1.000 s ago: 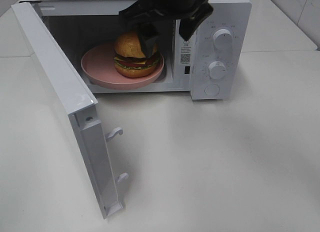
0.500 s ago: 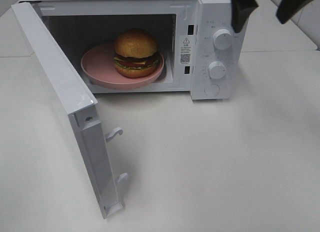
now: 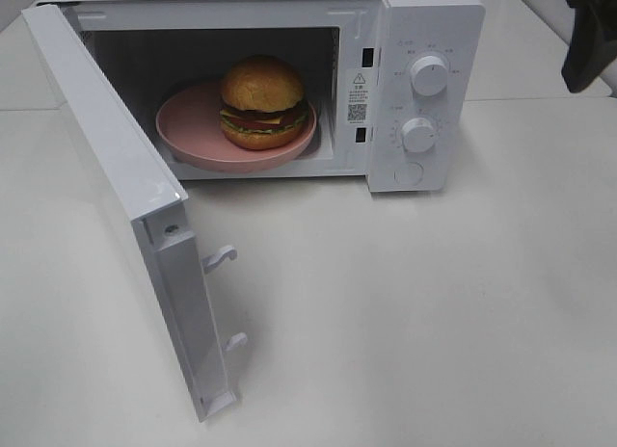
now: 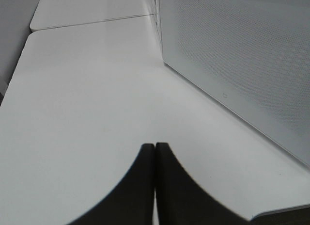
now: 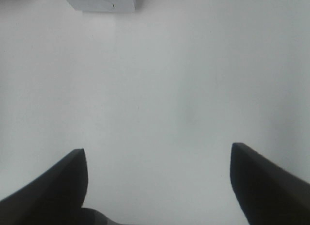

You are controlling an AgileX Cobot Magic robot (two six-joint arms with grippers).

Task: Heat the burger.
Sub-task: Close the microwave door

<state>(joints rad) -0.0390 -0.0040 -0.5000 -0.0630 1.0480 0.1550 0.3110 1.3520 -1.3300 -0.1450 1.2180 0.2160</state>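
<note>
Smooth white table (image 3: 434, 322), boxy microwave (image 3: 436, 28), domed burger (image 3: 262, 100) on round plate (image 3: 188, 131)

The exterior high camera is looking steeply down at the microwave (image 3: 424, 42) by the worktop's (image 3: 434, 322) far edge. The left wrist camera is skimming the worktop, close beside a dotted white panel (image 4: 232, 55). The right wrist camera is facing down onto the same worktop.

Light's bright and even, just soft shadows on the table (image 3: 434, 322) under the microwave (image 3: 434, 42), and both wrist views look kinda soft and washed-out.
</note>
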